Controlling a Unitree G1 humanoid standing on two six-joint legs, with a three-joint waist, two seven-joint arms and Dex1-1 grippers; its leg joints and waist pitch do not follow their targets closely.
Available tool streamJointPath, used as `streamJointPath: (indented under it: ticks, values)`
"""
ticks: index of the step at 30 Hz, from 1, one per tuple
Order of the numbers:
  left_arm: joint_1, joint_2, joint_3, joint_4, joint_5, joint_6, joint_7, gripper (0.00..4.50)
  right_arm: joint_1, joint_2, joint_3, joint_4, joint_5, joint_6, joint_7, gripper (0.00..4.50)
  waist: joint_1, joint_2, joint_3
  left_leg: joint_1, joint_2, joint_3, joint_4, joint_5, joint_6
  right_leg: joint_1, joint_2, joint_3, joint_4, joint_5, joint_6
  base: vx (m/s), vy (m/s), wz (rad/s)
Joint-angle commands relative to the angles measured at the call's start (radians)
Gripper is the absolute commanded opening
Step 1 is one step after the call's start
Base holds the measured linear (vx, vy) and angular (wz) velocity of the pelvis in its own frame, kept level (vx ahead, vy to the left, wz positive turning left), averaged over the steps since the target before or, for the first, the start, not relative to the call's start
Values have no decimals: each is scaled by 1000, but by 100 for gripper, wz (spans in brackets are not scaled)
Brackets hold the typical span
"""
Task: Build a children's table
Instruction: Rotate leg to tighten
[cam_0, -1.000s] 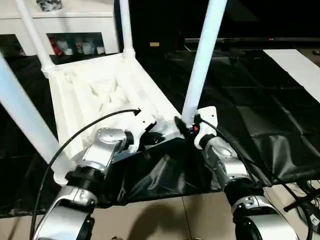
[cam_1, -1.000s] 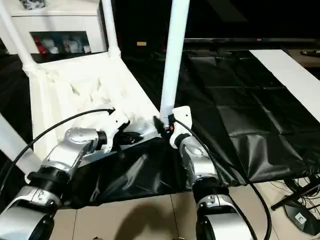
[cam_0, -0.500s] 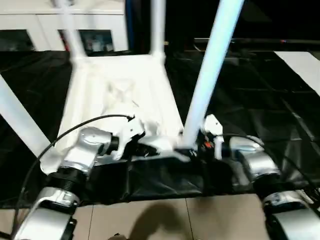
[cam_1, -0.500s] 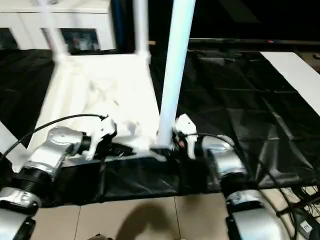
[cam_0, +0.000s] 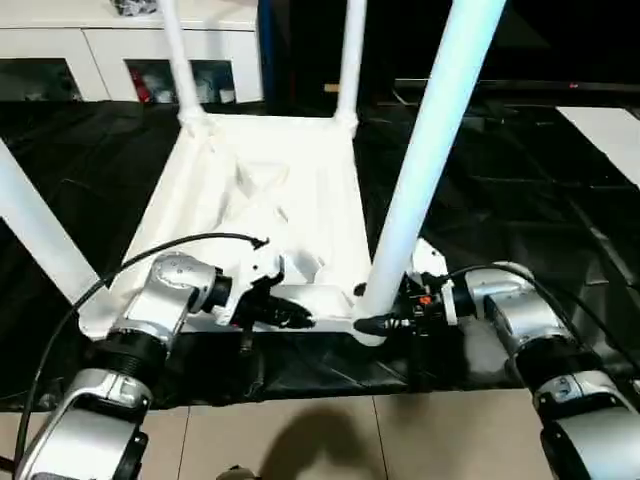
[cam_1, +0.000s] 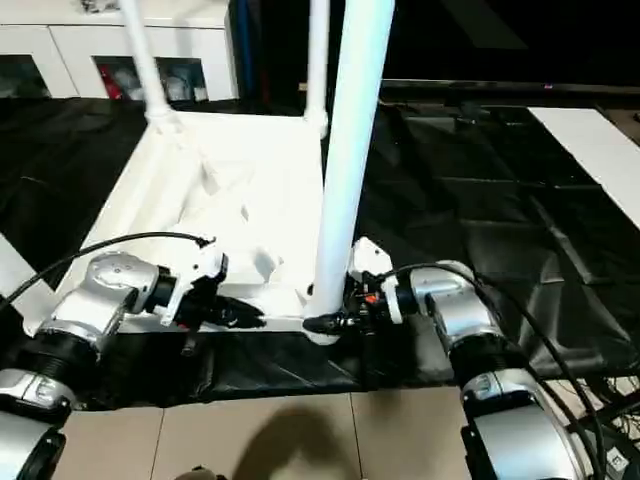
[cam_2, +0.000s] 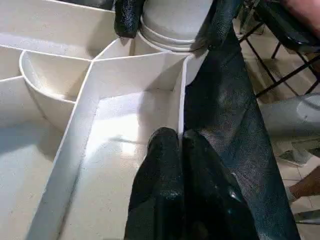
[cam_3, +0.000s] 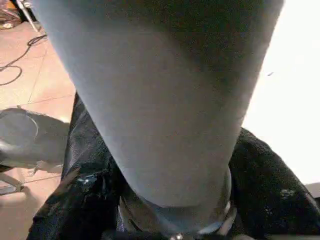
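The children's table lies upside down on a black sheet, its ribbed white tabletop (cam_0: 270, 190) facing up. Its white legs stand in the corner sockets: near right leg (cam_0: 430, 150), near left leg (cam_0: 40, 240), far left leg (cam_0: 180, 70) and far right leg (cam_0: 350, 60). My left gripper (cam_0: 300, 318) is shut on the thin rim wall (cam_2: 182, 100) of the near edge, one finger on each side of it. My right gripper (cam_0: 372, 318) reaches in from the right and is closed round the base of the near right leg (cam_3: 160, 100). A black finger (cam_3: 85, 200) lies against each side.
A white cabinet (cam_0: 100, 50) with glass doors stands behind the table. The black sheet (cam_0: 520, 180) covers the work table to the right, where a flat white board (cam_0: 610, 130) lies. Tiled floor (cam_0: 300, 440) runs along the front, with cables (cam_1: 600, 400) at the right.
The tabletop has swung round, so its near edge now lies square to me; the view shifted too. Both grippers stayed on the near edge and the near right leg.
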Motion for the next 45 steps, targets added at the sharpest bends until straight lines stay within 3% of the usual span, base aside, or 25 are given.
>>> streamJointPath:
  ticks: [1, 7, 9, 10, 11, 12, 14, 15, 16, 17, 19, 21, 25, 28, 34, 38, 40, 41, 42, 44, 45]
  values:
    - [-37, -35, 2, -5, -42, -13, 13, 0, 2, 29, 68, -4, -15, 3, 69, 264, -1, -6, -61, 10, 22, 0, -57, -186, 85, 56, -29, 31, -51, -127, -271, 0, 0, 0]
    - [-31, -43, 20, -2, -46, -3, 42, 0, 32, 38, 48, -32, 4, 32, 32, 261, 2, -6, -60, 10, 22, 0, -58, -193, 79, 56, -28, 31, -53, -140, -266, 0, 0, 0]
    - [-30, -57, 34, -5, -35, 19, 124, 0, 57, 56, 17, -48, 12, 41, -62, 261, 3, -3, -59, 11, 24, -1, -60, -196, 74, 55, -28, 31, -53, -142, -262, 0, 0, 0]
    - [-32, -82, 55, -12, -25, 42, 229, 0, 80, 85, -14, -49, -4, 30, -212, 261, 4, -5, -58, 11, 23, -1, -61, -208, 67, 55, -29, 31, -56, -163, -256, 0, 0, 0]
    - [-33, -84, 57, -12, -24, 44, 239, 0, 82, 88, -16, -49, -5, 29, -226, 261, 2, -4, -55, 10, 25, -2, -65, -217, 55, 53, -30, 33, -58, -181, -247, 0, 0, 0]
    - [-30, -107, 67, -30, -13, 69, 314, 0, 97, 118, -40, -45, -19, 26, -354, 260, -5, -18, -51, 11, 21, -4, -69, -276, 26, 51, -32, 32, -70, -304, -212, 0, 0, 0]
    - [-25, -123, 69, -45, -4, 82, 354, 0, 106, 140, -56, -42, -24, 30, -431, 259, -13, -12, -45, 14, 18, -11, -75, -317, 5, 47, -35, 34, -82, -416, -167, 0, 0, 0]
    - [-5, -162, 71, -92, 7, 116, 425, 0, 123, 204, -95, -36, -23, 43, -603, 259, -17, -14, -47, 13, 17, -12, -75, -319, -1, 47, -34, 34, -82, -428, -159, 0, 0, 0]
    - [-5, -162, 71, -92, 7, 116, 425, 0, 123, 204, -95, -36, -23, 43, -603, 259, -23, -13, -47, 15, 18, -14, -77, -324, -7, 43, -36, 36, -86, -441, -147, 0, 0, 0]
    - [2, -174, 69, -108, 11, 124, 444, 0, 128, 225, -106, -36, -23, 47, -659, 259, -28, -14, -48, 9, 15, -16, -78, -319, -3, 48, -34, 33, -86, -448, -135, 0, 0, 0]
    - [22, -210, 63, -150, 23, 144, 497, 0, 137, 297, -124, -35, -31, 51, -805, 259, -35, -8, -45, 12, 14, -16, -79, -337, -4, 40, -31, 33, -92, -470, -122, 0, 0, 0]
    - [45, -230, 45, -182, 33, 145, 524, 0, 140, 362, -128, -41, -45, 53, -915, 259, -42, -8, -49, 11, 13, -17, -80, -332, -4, 40, -29, 35, -91, -437, -124, 0, 0, 0]
    - [66, -232, 24, -197, 45, 132, 535, 0, 133, 397, -103, -38, -84, 23, -996, 259, -51, -6, -50, 10, 12, -15, -80, -330, 6, 41, -26, 35, -88, -390, -132, 0, 0, 0]
    - [87, -217, 13, -212, 33, 111, 494, 0, 122, 401, -102, -38, -78, -23, -993, 329, -53, -8, -50, 8, 12, -12, -80, -321, 17, 42, -25, 35, -88, -367, -139, 0, 0, 0]
    - [101, -163, 0, -204, 29, 60, 416, 0, 144, 317, -101, -104, -56, -32, -866, 379, -53, -6, -56, 8, 13, -5, -71, -251, 50, 48, -22, 38, -74, -218, -181, 0, 0, 0]
    - [90, -142, -6, -172, 33, 29, 384, 0, 166, 254, -139, -175, 17, 36, -760, 379, -47, -5, -56, 6, 14, -4, -68, -219, 81, 54, -21, 37, -67, -150, -205, 0, 0, 0]
    - [72, -129, -4, -128, 25, -16, 341, 0, 209, 162, -154, -275, 83, 75, -618, 379, -41, 3, -55, 12, 13, -3, -68, -236, 77, 53, -20, 37, -72, -175, -210, 0, 0, 0]
    - [68, -127, -2, -121, 22, -22, 332, 0, 219, 141, -155, -296, 94, 85, -591, 379, -32, 14, -55, 19, 16, -3, -67, -249, 75, 51, -20, 38, -72, -172, -208, 0, 0, 0]
    - [58, -120, 2, -98, 15, -41, 307, 0, 251, 79, -157, -359, 127, 116, -513, 379, -32, 8, -53, 19, 14, 0, -67, -253, 80, 50, -14, 38, -76, -167, -206, 0, 0, 0]
    - [37, -102, 9, -51, 4, -81, 252, 0, 319, -48, -166, -488, 195, 201, -373, 379, -13, 21, -55, 23, 16, -1, -64, -239, 91, 56, -12, 37, -72, -118, -210, 0, 0, 0]
    - [34, -99, 10, -43, 2, -87, 241, 0, 331, -68, -169, -510, 207, 217, -353, 379, -8, 9, -57, 12, 16, 2, -59, -207, 106, 63, -15, 38, -62, -73, -232, 0, 0, 0]
